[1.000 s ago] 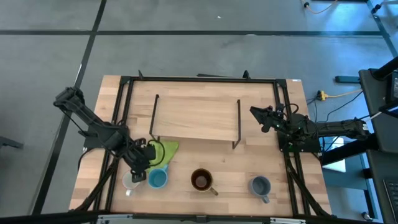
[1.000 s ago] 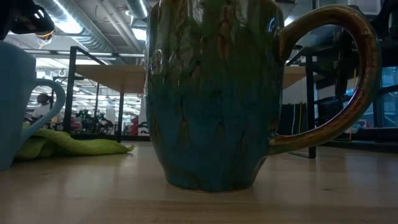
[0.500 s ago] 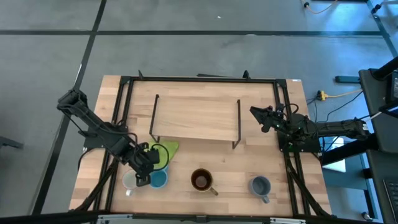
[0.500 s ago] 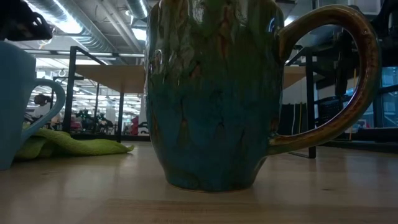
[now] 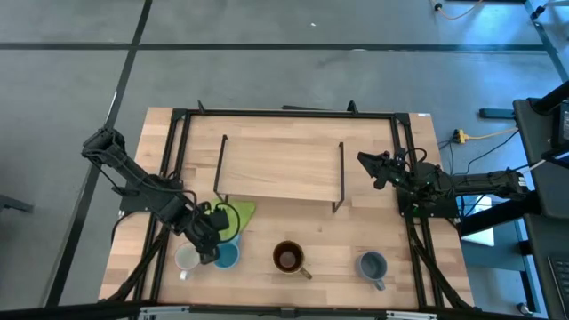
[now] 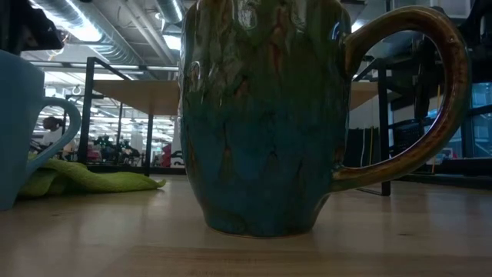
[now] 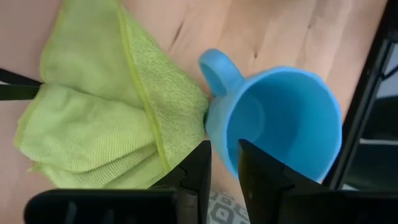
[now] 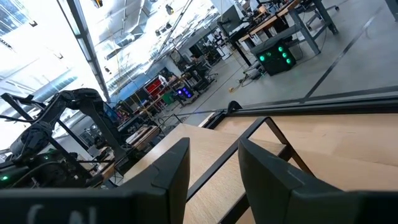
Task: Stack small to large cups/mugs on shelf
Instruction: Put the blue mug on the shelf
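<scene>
- High view: the left gripper (image 5: 209, 247) hangs over the near rim of the light blue mug (image 5: 226, 257), with the white mug (image 5: 186, 259) just beside that mug on its far-from-centre side and the green cloth (image 5: 233, 216) touching it toward the shelf (image 5: 280, 169); the right gripper (image 5: 372, 167) waits by the shelf's right wire end, well apart from the mug, so the left arm is plainly the nearer; the brown mug (image 5: 288, 257) and grey-blue mug (image 5: 372, 265) stand farther along the surface (image 5: 160, 151).
- Low view: the brown mug fills the middle, the light blue mug at the edge; neither gripper's jaws show.
- Left wrist view: the jaws stand narrowly parted astride the mug's wall (not yet closed on it, as I judge), handle pointing to the cloth.
- Right wrist view: jaws apart, holding nothing, the shelf ahead.
</scene>
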Controlling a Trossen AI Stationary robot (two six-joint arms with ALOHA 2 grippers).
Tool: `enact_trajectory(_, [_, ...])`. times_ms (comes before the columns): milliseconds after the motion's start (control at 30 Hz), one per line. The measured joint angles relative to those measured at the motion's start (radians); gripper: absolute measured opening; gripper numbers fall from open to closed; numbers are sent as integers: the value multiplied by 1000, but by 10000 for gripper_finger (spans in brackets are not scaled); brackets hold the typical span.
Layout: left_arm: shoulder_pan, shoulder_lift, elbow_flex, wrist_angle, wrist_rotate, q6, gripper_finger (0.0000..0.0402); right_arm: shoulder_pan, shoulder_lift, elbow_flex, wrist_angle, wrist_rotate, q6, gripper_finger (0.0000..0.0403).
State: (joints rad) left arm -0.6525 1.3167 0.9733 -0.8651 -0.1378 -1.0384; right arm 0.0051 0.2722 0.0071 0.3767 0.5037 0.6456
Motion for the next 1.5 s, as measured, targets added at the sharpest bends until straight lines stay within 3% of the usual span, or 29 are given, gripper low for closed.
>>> enact_trajectory(433, [-25, 35, 0, -19, 10, 17, 72, 0, 0, 0, -2, 0, 0, 138])
enact_trajectory(900, [-71, 42, 0, 11, 7, -26, 136, 0, 0, 0, -5, 0, 0, 138])
enact_trajectory(1167, [-44, 62, 0, 0, -36, -28, 137, 0, 0, 0, -4, 0, 0, 138])
enact_trajectory(1500, [-33, 160, 0, 19, 22, -3, 138, 0, 0, 0, -4, 0, 0, 138])
